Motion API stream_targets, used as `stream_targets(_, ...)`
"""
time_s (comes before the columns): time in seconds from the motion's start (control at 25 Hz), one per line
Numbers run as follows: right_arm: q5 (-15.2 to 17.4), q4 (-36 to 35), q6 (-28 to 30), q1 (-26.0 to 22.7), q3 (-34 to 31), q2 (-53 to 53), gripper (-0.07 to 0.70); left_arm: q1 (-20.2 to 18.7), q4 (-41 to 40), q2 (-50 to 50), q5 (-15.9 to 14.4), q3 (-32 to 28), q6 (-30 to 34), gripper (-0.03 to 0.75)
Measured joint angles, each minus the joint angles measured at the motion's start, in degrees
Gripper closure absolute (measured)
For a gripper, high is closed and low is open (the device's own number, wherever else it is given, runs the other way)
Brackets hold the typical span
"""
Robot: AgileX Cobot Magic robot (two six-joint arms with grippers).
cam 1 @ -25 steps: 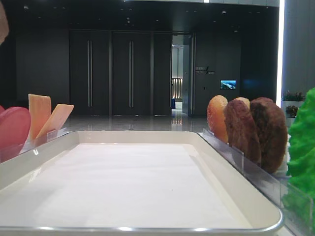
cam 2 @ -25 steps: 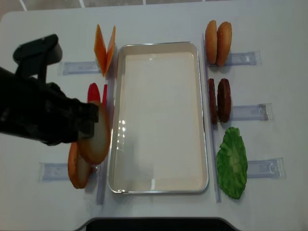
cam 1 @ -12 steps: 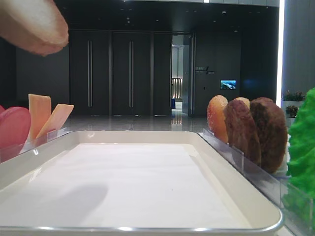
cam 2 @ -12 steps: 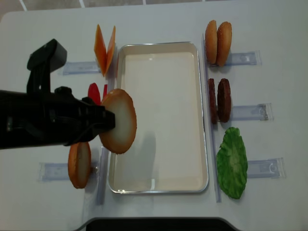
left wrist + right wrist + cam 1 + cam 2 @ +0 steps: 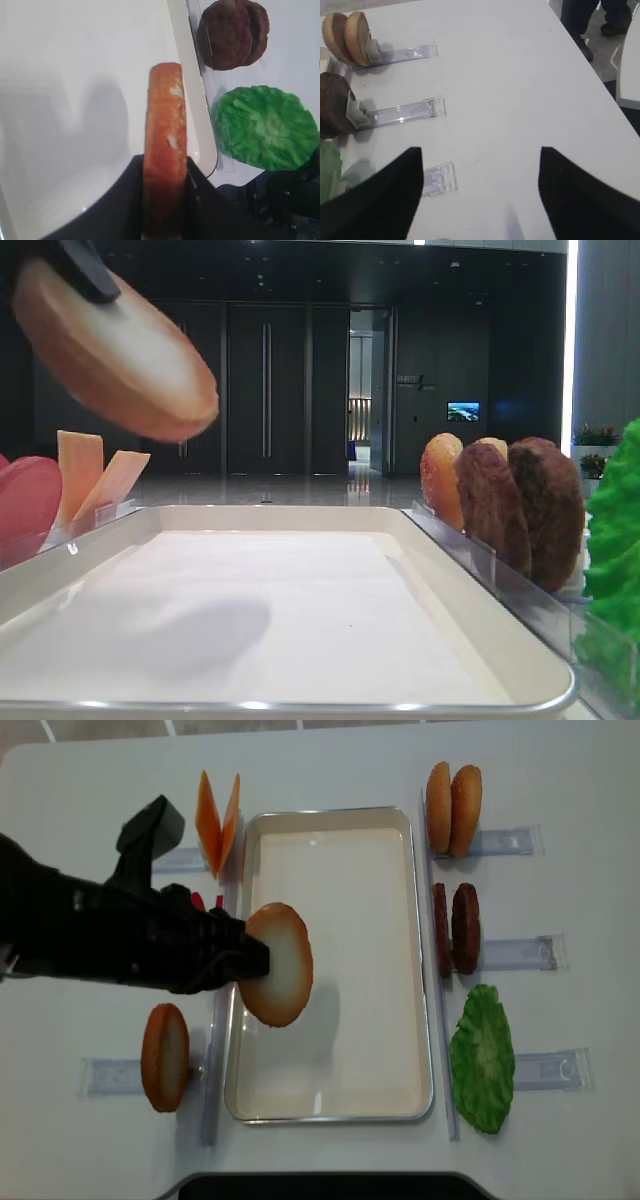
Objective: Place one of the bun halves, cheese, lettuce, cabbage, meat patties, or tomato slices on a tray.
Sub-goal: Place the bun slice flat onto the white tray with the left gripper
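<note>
My left gripper (image 5: 243, 960) clamps one flat, pale-faced bun half (image 5: 276, 964) above the white tray (image 5: 330, 1100) | two rough patties (image 5: 456, 928); two cheese squares (image 5: 218, 823); three other golden buns

— What finishes do you see?

— The tray (image 5: 420, 1020) is glossy white inside with a shiny silvery rim. The table (image 5: 560, 780) is smooth matt white. The holders (image 5: 405, 112) are clear plastic.

— And the food?

— The bun half (image 5: 278, 965) has a glossy golden crust and pale matt cut face. The meat patties (image 5: 455, 928) look rough and grainy, the lettuce (image 5: 483, 1058) crinkled.
</note>
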State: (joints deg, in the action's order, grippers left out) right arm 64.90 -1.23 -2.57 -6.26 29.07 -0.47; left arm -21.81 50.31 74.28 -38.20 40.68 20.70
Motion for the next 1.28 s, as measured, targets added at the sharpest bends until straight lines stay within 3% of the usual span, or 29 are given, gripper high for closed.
stream_targets(0.52,0.0,0.0,0.0,0.0,0.0,0.0,0.162,0.0,18.6,16.1,0.8,0.0,24.5,0.574)
stream_targets(0.88,0.0,0.0,0.0,0.0,0.0,0.0,0.162,0.1,25.0,20.9,2.4,0.5,30.1,0.574)
stream_targets(1.08,0.0,0.0,0.0,0.0,0.0,0.0,0.162,0.1,31.8,22.9,1.6,0.5,36.5,0.574)
stream_targets(1.28,0.0,0.0,0.0,0.0,0.0,0.0,0.162,0.1,32.6,23.3,1.7,0.5,37.7,0.574)
